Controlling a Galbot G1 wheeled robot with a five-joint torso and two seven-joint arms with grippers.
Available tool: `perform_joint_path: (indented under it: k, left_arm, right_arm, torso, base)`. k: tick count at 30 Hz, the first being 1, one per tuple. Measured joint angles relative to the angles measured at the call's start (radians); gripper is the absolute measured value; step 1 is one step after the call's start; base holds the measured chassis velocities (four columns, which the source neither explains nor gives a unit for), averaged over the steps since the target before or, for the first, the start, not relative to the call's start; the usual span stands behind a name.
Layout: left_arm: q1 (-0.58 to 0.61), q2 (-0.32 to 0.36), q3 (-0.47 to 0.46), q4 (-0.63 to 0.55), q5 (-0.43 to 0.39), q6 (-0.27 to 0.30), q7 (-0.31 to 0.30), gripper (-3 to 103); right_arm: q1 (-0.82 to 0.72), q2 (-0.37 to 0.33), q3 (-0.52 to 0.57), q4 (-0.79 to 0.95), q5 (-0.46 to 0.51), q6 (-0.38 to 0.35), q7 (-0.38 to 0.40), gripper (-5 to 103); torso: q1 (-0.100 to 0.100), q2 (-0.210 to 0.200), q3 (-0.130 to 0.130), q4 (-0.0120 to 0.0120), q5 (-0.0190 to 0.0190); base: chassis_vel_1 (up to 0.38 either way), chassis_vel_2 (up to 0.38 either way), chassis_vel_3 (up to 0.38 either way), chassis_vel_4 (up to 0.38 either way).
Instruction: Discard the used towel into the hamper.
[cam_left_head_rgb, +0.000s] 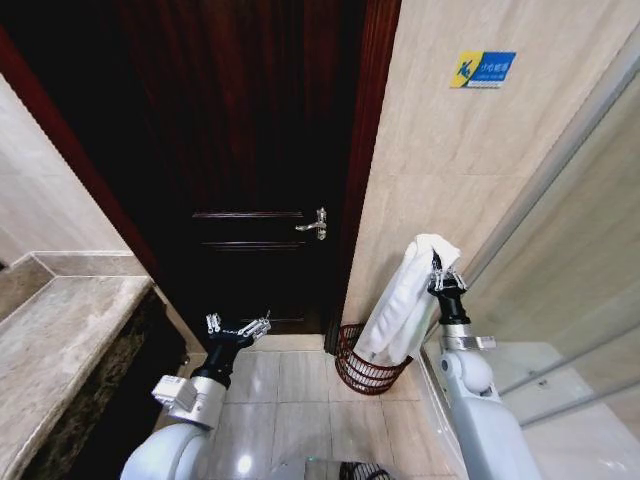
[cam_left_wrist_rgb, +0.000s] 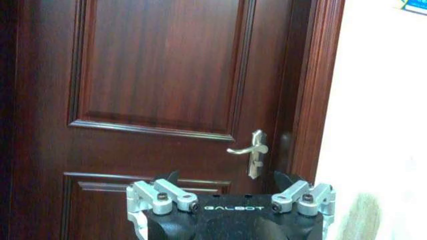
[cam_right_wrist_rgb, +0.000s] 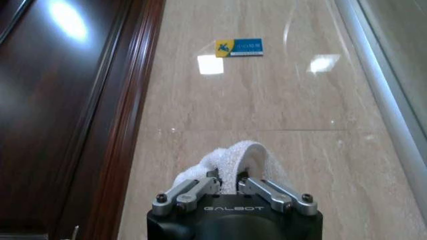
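In the head view, the right gripper (cam_left_head_rgb: 441, 268) is raised beside the beige tiled wall (cam_left_head_rgb: 440, 150), its fingers pinched on the top fold of a white terry-cloth towel (cam_left_head_rgb: 405, 302). The towel hangs down in a long drape, and its lower end reaches the rim of the round, dark red-brown openwork hamper (cam_left_head_rgb: 366, 374), which stands on the pale tiled floor (cam_left_head_rgb: 290, 400) in the corner where the wall meets the frame of the dark wooden panelled door (cam_left_head_rgb: 240, 150). The left gripper (cam_left_head_rgb: 238, 326) is held low in front of the door, its fingers spread wide and empty, well apart from the hamper. A silver lever door handle (cam_left_head_rgb: 315, 225) sits at the door's right edge, and a small blue and yellow sign (cam_left_head_rgb: 482, 69) is fixed high on the wall.

In the left wrist view, the left gripper (cam_left_wrist_rgb: 230, 187) faces the door (cam_left_wrist_rgb: 160, 85) with its fingers wide apart and nothing between them; the door handle (cam_left_wrist_rgb: 251, 150) shows beyond them.

In the right wrist view, the right gripper (cam_right_wrist_rgb: 229, 185) has its fingers drawn narrow around a loop of the towel (cam_right_wrist_rgb: 250, 155), which bulges out past the fingertips. The wall (cam_right_wrist_rgb: 267, 100) with the sign (cam_right_wrist_rgb: 239, 47) lies behind.
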Motion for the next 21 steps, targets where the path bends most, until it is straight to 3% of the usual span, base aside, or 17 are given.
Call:
perform_joint_path:
  k: [21]
  left_arm:
    - [0.000, 0.000, 0.000, 0.000, 0.000, 0.000, 0.000, 97]
  right_arm:
    - [-0.003, -0.004, -0.002, -0.028, 0.002, -0.011, 0.011, 9]
  torso:
    - [0.000, 0.000, 0.000, 0.0000, 0.0002]
  base:
    - [-0.017, 0.017, 0.020, -0.019]
